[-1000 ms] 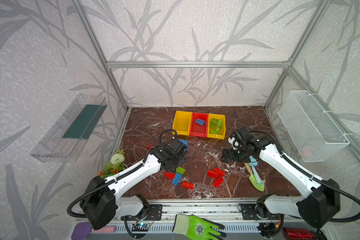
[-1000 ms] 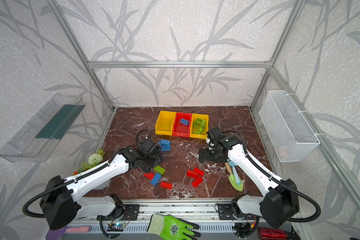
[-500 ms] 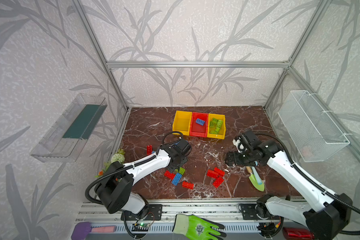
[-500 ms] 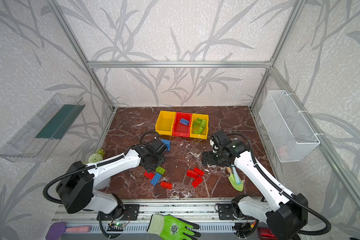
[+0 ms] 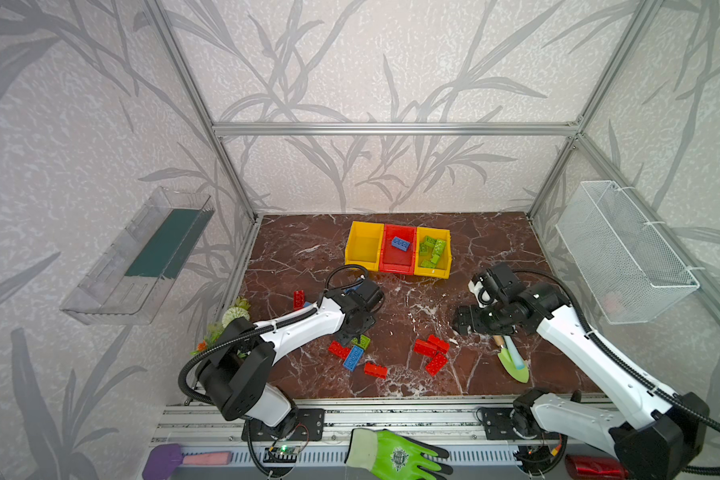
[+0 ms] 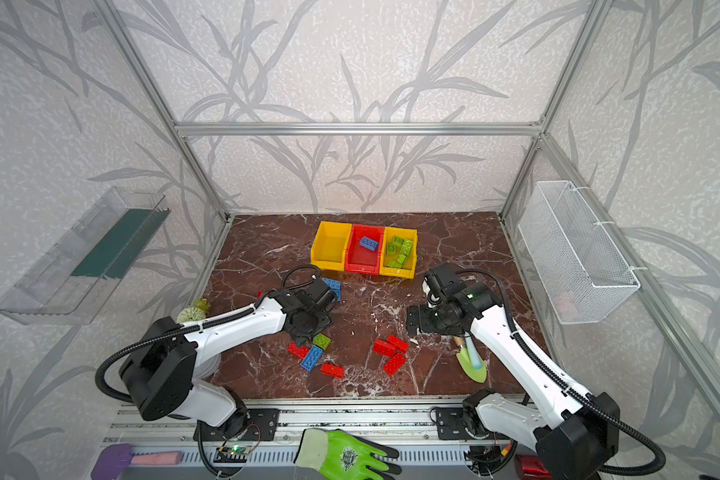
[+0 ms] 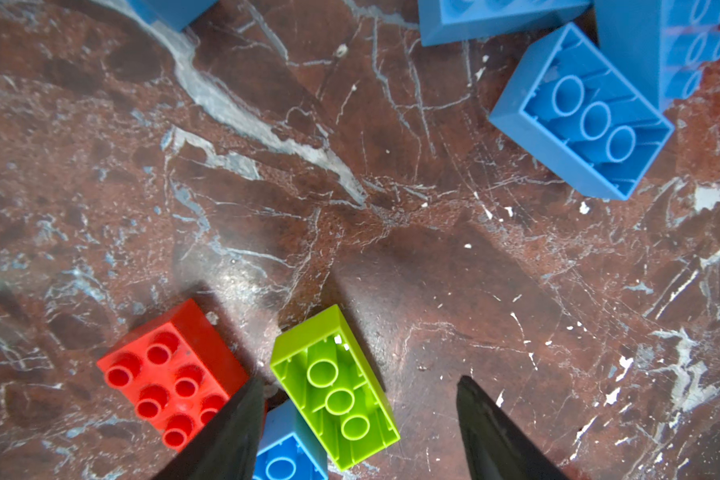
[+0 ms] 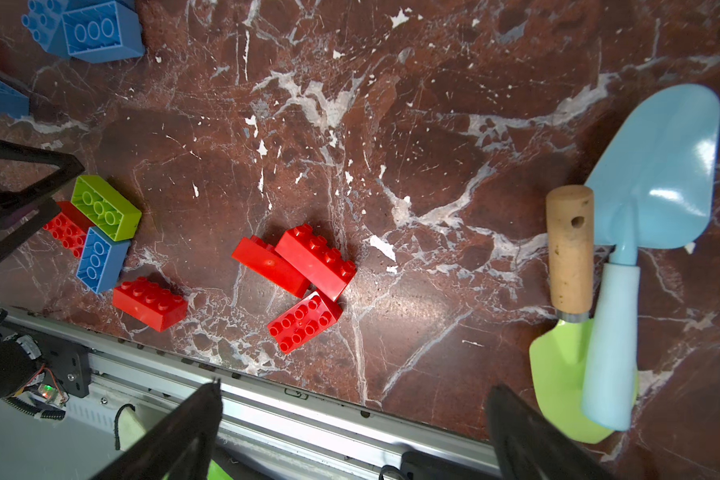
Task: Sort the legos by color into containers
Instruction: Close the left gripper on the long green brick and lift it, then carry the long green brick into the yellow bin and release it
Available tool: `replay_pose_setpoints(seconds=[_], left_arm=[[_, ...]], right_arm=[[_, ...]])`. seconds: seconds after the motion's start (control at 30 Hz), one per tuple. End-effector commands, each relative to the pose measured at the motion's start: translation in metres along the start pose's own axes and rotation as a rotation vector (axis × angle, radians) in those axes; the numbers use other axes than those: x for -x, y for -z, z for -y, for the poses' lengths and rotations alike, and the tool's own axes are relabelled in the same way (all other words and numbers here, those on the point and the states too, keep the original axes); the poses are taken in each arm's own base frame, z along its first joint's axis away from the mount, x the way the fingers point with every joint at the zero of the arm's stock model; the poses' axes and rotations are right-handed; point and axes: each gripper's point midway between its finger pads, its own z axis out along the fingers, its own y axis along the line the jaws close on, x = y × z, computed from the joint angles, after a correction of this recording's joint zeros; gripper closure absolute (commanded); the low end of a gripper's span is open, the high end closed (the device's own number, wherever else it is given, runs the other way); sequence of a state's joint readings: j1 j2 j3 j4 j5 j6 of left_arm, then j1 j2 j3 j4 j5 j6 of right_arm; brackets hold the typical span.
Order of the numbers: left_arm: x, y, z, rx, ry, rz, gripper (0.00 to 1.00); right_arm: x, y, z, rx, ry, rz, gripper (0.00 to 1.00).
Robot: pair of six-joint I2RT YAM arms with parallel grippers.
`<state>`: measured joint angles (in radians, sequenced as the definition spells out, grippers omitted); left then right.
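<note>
Left gripper [image 7: 360, 380] is hovering low over the surface [image 7: 350, 166] with its jaws standing apart. A lime lego [image 7: 335, 388] is lying hollow-side-up between them, nearer one finger and not being clamped. A studded red lego [image 7: 171, 374] is crowding it, and a neighbouring blue lego [image 7: 287, 449] is partly hiding behind that finger.

Right gripper [image 8: 354, 385] is hanging spread wide, carrying nothing. Bare marbled room is lying between the arms in both top views, with three touching red legos [image 8: 304, 266] sitting toward the front edge.

The containers [image 5: 364, 247] are standing at the back. The red bin [image 5: 395, 264] is holding one blue brick [image 5: 400, 243], and a yellow bin [image 5: 433, 272] is holding lime bricks [image 5: 433, 249].

More blue legos [image 7: 495, 16] are running off the frame edge. Two glossy trowels [image 8: 657, 166] are lying side by side, one of them cork-handled.
</note>
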<state>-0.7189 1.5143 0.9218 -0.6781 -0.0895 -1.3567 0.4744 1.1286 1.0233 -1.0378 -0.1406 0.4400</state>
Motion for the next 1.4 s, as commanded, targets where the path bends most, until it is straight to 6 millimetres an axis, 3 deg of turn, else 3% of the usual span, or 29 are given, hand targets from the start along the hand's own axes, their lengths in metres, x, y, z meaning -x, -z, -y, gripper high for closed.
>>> replay_pose_setpoints(seconds=[0.0,0.2,0.5,0.83,1.07,1.17,1.37], left_arm=[[-0.004,-0.010,-0.010,0.042,0.036,-0.013,0.27],[-0.005,-0.018,-0.008,0.063,0.029,-0.018,0.30],[-0.009,-0.032,-0.004,0.094,0.013,-0.052,0.43],[0.002,-0.030,0.009,0.108,-0.034,-0.058,0.74],[0.027,-0.004,0.069,0.072,-0.182,-0.027,0.80],[0.039,0.008,0.104,0.039,-0.254,-0.012,0.80],[0.061,0.027,0.195,-0.112,-0.434,0.026,0.80]], right_arm=[[-0.007,0.002,0.006,-0.022,0.007,-0.002,0.01],[-0.009,0.003,0.011,-0.031,-0.001,0.021,0.01],[-0.012,0.002,0.015,-0.041,-0.008,0.016,0.01],[-0.001,-0.002,0.016,-0.042,-0.014,0.010,0.01],[0.013,0.002,0.021,-0.042,-0.046,0.031,0.01],[0.017,0.003,0.025,-0.039,-0.068,0.041,0.01],[0.029,0.010,0.035,-0.038,-0.114,0.073,0.01]])
